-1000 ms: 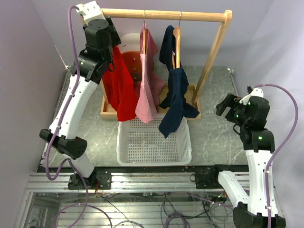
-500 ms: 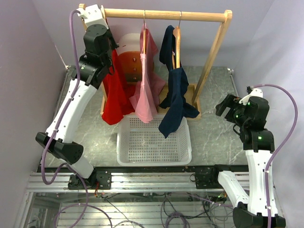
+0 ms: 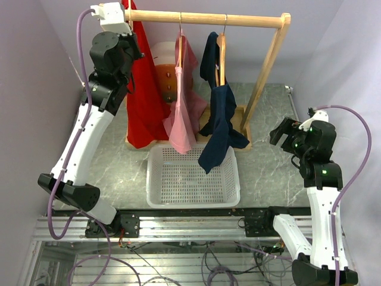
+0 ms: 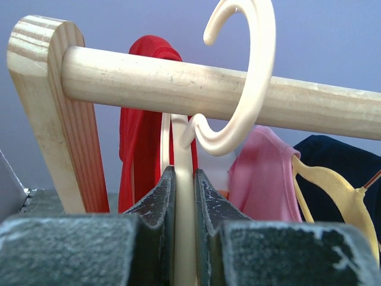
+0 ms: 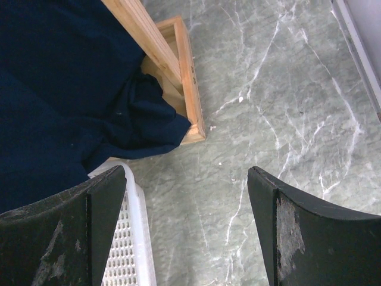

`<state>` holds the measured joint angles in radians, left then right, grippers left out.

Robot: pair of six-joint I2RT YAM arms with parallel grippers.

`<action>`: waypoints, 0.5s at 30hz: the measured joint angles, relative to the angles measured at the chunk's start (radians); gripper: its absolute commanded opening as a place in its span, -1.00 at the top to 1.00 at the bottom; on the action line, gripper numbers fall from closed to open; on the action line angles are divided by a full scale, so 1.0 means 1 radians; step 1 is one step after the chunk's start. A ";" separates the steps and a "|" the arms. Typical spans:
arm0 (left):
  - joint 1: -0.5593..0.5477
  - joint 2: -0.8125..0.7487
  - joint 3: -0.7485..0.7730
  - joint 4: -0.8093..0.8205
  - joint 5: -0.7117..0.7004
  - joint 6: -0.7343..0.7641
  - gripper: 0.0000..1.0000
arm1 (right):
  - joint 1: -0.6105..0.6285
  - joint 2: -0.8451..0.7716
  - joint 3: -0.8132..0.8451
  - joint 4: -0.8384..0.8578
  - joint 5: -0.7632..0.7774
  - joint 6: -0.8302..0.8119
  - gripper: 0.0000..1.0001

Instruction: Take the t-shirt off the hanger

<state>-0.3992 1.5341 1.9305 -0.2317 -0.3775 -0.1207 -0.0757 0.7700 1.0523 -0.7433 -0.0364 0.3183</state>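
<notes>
At the left end of the rail point(image 3: 202, 19), the left end effector point(image 4: 183, 179) clamps the cream hanger point(image 4: 250, 77), hook upward; the red t-shirt point(image 3: 143, 101) hangs there, long axis vertical, hem down. The right end effector point(image 5: 186, 179) gapes wide above the table point(image 5: 286, 89)

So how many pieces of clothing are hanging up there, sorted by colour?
Red garment: 1
Pink garment: 1
Navy garment: 1
Total: 3
</notes>
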 measured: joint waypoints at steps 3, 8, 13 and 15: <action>0.011 -0.007 -0.004 -0.003 0.039 0.008 0.86 | 0.000 0.000 0.000 0.007 0.000 0.000 -0.66; 0.016 -0.063 -0.042 -0.010 0.105 0.020 0.86 | 0.000 0.000 -0.007 0.020 0.000 0.002 -0.66; 0.016 -0.163 -0.107 -0.079 0.156 0.020 0.86 | 0.000 0.001 -0.015 0.018 0.000 0.003 -0.66; 0.016 -0.205 -0.128 -0.112 0.165 0.019 0.86 | 0.000 0.001 -0.015 0.018 0.000 0.003 -0.66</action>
<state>-0.3828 1.3293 1.8023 -0.3439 -0.2127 -0.1017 -0.0757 0.7708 1.0374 -0.7258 -0.0364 0.3214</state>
